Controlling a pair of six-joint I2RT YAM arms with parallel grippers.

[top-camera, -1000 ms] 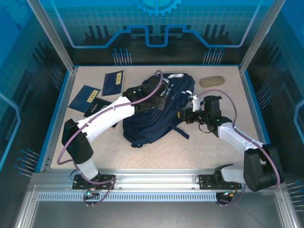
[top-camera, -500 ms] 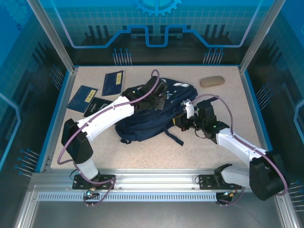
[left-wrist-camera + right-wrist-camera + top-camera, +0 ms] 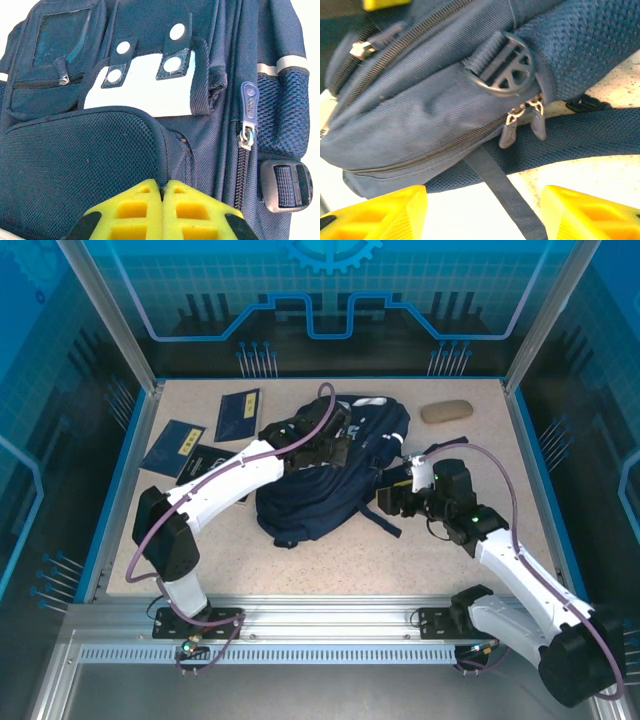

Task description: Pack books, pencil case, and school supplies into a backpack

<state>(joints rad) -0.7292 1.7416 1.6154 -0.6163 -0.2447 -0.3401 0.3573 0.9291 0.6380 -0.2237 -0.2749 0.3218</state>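
Your backpack (image 3: 325,495) lies slumped in the middle of the table (image 3: 330,562). It is soft and floppy, so it will sag wherever you lift it. Your left gripper (image 3: 163,186) is pinched tight on its mesh padding. Your right gripper (image 3: 482,196) stands wide, holding nothing. Take the 2 zipper pulls (image 3: 522,125) below the round buckle (image 3: 512,62).

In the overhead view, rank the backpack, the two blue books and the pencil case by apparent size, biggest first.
1. backpack, largest.
2. far blue book and near blue book, about alike, so unranked.
3. pencil case, smallest.
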